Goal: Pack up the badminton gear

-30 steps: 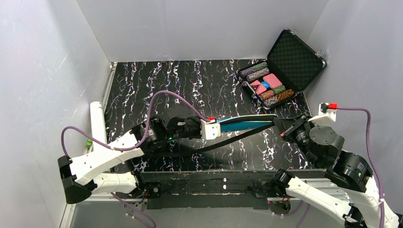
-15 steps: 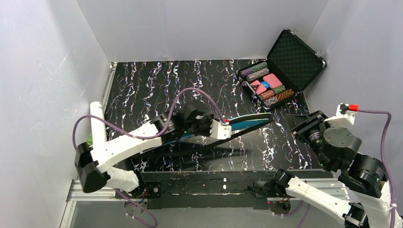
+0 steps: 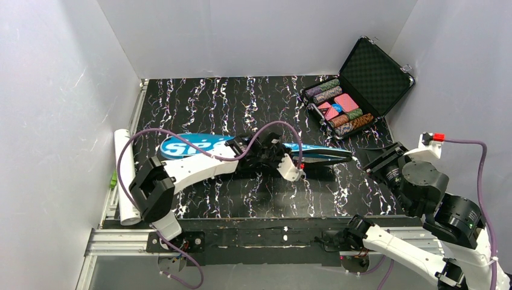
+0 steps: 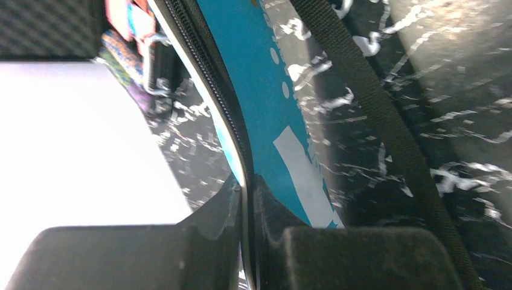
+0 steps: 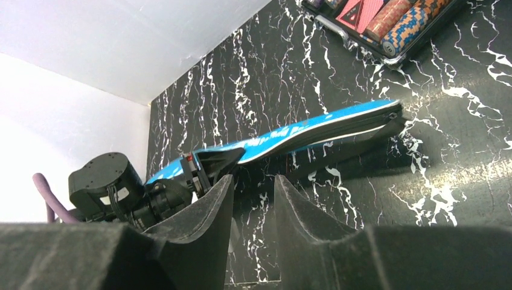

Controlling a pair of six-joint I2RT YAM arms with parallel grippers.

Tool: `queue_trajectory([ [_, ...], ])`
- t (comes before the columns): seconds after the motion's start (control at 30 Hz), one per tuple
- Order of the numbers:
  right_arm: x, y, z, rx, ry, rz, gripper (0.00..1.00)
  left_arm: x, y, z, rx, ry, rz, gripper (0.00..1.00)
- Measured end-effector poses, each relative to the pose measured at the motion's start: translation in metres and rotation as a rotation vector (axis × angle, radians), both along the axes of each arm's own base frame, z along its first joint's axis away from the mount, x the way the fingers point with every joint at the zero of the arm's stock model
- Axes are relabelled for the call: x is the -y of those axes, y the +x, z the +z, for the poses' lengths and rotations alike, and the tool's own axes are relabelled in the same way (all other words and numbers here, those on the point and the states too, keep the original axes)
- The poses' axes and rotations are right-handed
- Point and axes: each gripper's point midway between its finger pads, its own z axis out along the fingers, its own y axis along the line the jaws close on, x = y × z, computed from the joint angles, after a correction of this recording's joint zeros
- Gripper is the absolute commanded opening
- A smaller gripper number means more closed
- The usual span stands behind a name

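In the top view, the blue bag (image 3: 187, 147) is now seen held up over the bench (image 3: 199, 103). It runs from 9 o'clock to 3 o'clock across the middle, with the letters "SP" shown on its wide end. One second ago it was held up in the air between both hands. Since then it has been let go by the right hand (image 3: 375, 162), which is now drawn back just off the narrow tip at 3 o'clock. It is still held up by the left arm. The left hand (image 3: 291, 168) is placed on the narrow half of the bag. The long white tube (image 3: 124, 175) is left outside the bag, along the bench edge at 9 o'clock. The black case of chips (image 3: 353, 90) stands open at 1 o'clock.

In the left wrist view, the left hand is seen clenched on the edge of the bag, beside the zipper (image 4: 202, 78). The black strap (image 4: 374, 121) hangs above the bench toward 3 o'clock.

In the right wrist view, the fingers are parted and nothing is between them, so this hand is released. The bag is seen beyond them, toward 12 o'clock.

It is judged that the bag is still to be set down to be worked on. Whether the rackets are inside cannot be told, and the tube is not yet packed.
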Motion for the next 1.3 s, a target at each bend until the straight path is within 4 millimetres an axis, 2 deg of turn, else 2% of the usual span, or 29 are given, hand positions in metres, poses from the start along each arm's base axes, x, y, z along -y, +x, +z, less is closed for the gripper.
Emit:
queue_trajectory([
  [0.17,-0.007,0.000,-0.003,-0.008,0.008,0.022,0.37,0.020,0.021,0.004,0.144,-0.031,-0.116,0.00],
  [0.3,-0.013,0.002,-0.007,-0.015,0.018,0.033,0.37,0.017,0.048,-0.002,0.213,-0.027,-0.144,0.00],
  [0.37,-0.016,0.003,-0.013,-0.027,0.014,0.038,0.38,0.006,0.059,-0.013,0.229,-0.008,-0.142,0.00],
  [0.43,-0.017,0.003,-0.016,-0.035,0.015,0.044,0.41,-0.010,0.062,-0.032,0.217,0.030,-0.136,0.00],
  [0.5,-0.018,0.002,-0.015,-0.036,0.019,0.046,0.47,-0.024,0.059,-0.054,0.186,0.072,-0.129,0.00],
  [0.57,-0.019,0.002,-0.015,-0.037,0.021,0.050,0.52,-0.035,0.049,-0.074,0.142,0.119,-0.126,0.05],
  [0.6,-0.019,0.002,-0.015,-0.037,0.022,0.050,0.56,-0.037,0.046,-0.078,0.127,0.130,-0.123,0.10],
  [0.63,-0.019,0.002,-0.015,-0.037,0.022,0.053,0.59,-0.040,0.044,-0.083,0.112,0.140,-0.113,0.30],
  [0.67,-0.020,0.002,-0.015,-0.038,0.021,0.054,0.62,-0.042,0.043,-0.085,0.103,0.146,-0.103,0.55],
  [0.7,-0.020,0.002,-0.016,-0.039,0.020,0.056,0.65,-0.044,0.041,-0.087,0.090,0.153,-0.088,0.87],
  [0.73,-0.021,0.002,-0.016,-0.042,0.016,0.057,0.69,-0.047,0.039,-0.090,0.074,0.160,-0.067,0.97],
  [0.8,-0.024,0.004,-0.018,-0.050,0.006,0.062,0.76,-0.056,0.036,-0.095,0.038,0.168,-0.013,0.98],
  [0.93,-0.035,0.009,-0.022,-0.072,-0.033,0.086,0.81,-0.074,0.030,-0.097,-0.061,0.166,0.133,0.98],
  [1.03,-0.047,0.017,-0.025,-0.096,-0.088,0.107,0.82,-0.078,0.035,-0.077,-0.145,0.121,0.290,0.98],
  [1.1,-0.052,0.021,-0.024,-0.102,-0.116,0.118,0.83,-0.073,0.044,-0.046,-0.201,0.039,0.408,0.98],
  [1.2,-0.065,0.031,-0.014,-0.089,-0.178,0.149,0.84,-0.065,0.063,0.024,-0.295,-0.164,0.577,0.98],
  [1.3,-0.079,0.046,0.002,-0.056,-0.241,0.187,0.86,-0.080,0.080,0.091,-0.382,-0.385,0.742,0.98],
])
